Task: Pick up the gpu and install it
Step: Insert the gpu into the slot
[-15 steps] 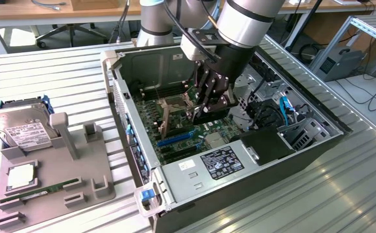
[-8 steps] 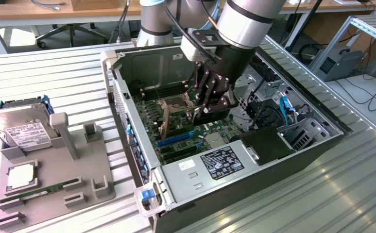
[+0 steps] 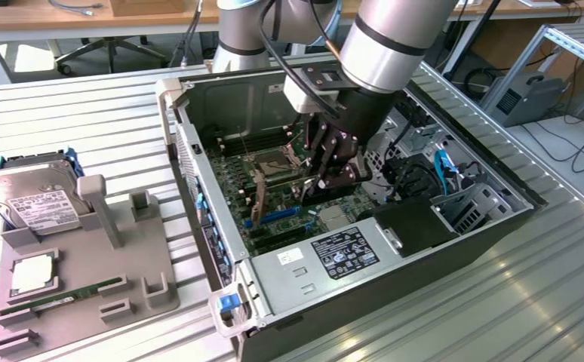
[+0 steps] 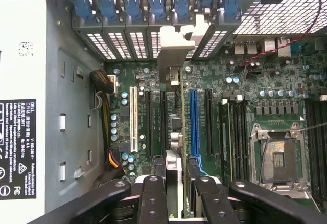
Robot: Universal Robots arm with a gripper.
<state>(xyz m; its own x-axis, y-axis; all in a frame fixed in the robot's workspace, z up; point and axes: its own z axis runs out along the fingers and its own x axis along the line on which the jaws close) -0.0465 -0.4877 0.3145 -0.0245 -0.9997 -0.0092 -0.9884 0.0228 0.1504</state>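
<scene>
So my black multi-fingered gripper (image 4: 176,193) is clamped on the thin dark gpu card (image 4: 175,132), held on edge inside the open grey PC case (image 3: 272,264). Its long axis runs along the blue motherboard slot (image 4: 194,124) just beside it, silver bracket (image 4: 171,52) toward the rear vents.

The arm reaches down steeply from above, its silver wrist tilted toward the exterior view's left. The gripper (image 3: 324,172) points downward. Its black fingers (image 4: 153,198) are closed on a thin card that stands on edge between them.
</scene>
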